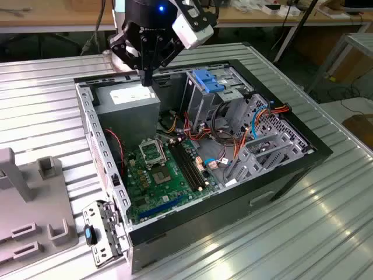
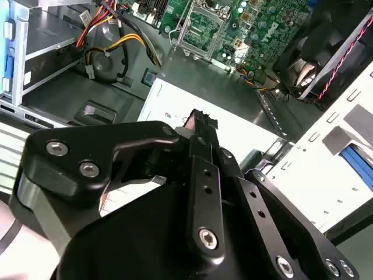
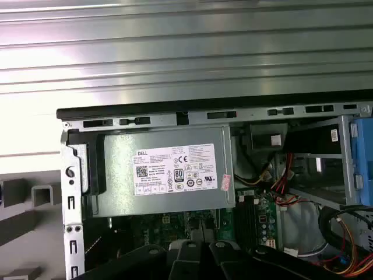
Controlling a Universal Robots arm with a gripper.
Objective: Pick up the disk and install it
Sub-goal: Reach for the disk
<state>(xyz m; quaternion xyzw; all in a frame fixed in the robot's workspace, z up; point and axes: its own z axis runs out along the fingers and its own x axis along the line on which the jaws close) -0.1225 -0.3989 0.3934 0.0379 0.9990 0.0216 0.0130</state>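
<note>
Gripper [image 1: 147,80] is seen over the open PC case [image 1: 315,153], tip just above the grey power supply [image 1: 129,100], toward the exterior view's left. Fingers [image 2: 201,131] are pressed together, nothing clamped between them. Power supply label [image 3: 175,170] is squarely framed in the first wrist view. Motherboard [image 1: 154,175] is exposed beside the supply. A blue latch [image 1: 207,79] is seated atop the silver drive cage [image 1: 198,104] (cables [image 1: 233,134] bundled next to it). Where the disk lies cannot be told from these views
</note>
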